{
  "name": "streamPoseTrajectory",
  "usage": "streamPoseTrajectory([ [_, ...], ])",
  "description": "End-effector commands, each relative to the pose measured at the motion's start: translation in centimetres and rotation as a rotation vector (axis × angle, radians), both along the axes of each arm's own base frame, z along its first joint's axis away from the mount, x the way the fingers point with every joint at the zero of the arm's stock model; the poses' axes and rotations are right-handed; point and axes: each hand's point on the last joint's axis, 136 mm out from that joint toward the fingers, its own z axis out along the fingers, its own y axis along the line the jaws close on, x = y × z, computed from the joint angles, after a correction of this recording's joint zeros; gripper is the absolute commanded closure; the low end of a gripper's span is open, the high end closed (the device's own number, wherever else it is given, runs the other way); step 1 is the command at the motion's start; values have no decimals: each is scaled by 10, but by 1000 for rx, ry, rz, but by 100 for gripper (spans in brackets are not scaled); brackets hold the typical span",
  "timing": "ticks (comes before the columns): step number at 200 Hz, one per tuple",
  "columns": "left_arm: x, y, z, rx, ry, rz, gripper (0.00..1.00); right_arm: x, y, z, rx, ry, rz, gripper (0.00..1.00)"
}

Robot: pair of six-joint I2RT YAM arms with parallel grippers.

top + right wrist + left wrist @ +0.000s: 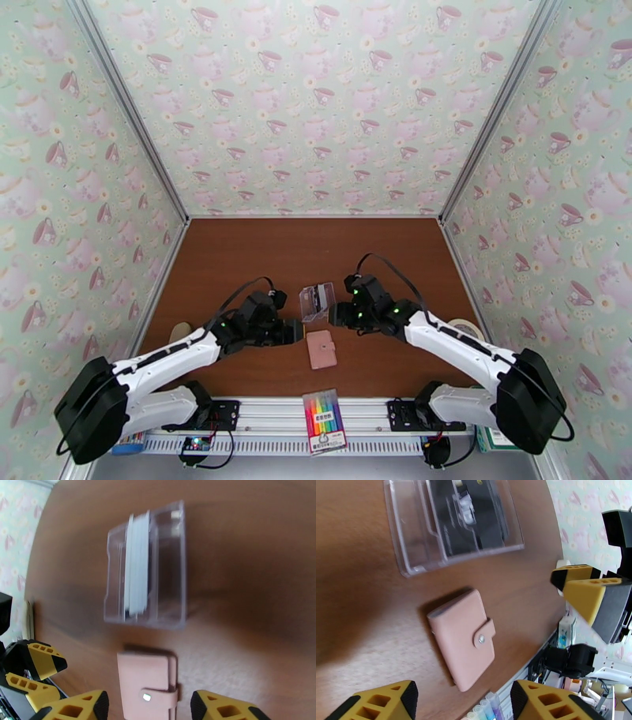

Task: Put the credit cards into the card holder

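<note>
Left wrist view shows the left hand (462, 696) spread and empty, the snapped-shut pink card holder (462, 638) lying on the counter (363, 598) just ahead of its fingers and black credit cards (478, 515) in a clear box (414, 539) farther ahead, while the right hand (149, 703) is likewise spread.

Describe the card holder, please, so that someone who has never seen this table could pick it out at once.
On the brown table, look toward the middle of its near edge, just on the near side of the clear plastic box. The card holder lies flat there, closed. Unlike the see-through box, it is opaque pink, with a snap tab.
</note>
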Motion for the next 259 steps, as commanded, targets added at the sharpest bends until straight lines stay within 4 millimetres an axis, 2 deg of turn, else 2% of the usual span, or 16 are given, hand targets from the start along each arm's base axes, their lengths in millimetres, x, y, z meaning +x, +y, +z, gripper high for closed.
streamPoseTrajectory([
  [1,-7,-7,-11,0,25,-3,38,-9,4,-7,-57,29,-40,43],
  [14,-11,-9,-16,1,39,-14,42,-14,12,-11,-62,58,-36,47],
  [45,-13,-9,-24,-17,55,-2,44,-29,32,-28,-69,151,-26,55],
  [59,-13,-8,-28,-27,62,17,48,-30,33,-36,-89,177,-44,57],
  [88,-16,-11,-35,-42,77,21,50,-35,39,-46,-115,195,-40,58],
  [135,-16,-10,-41,-31,80,22,50,-39,37,-62,-163,225,-41,58],
  [211,-15,-12,-47,-31,91,30,51,-35,33,-70,-225,220,-37,58],
  [259,-14,-14,-54,-28,106,32,51,-40,36,-74,-270,219,-5,56],
])
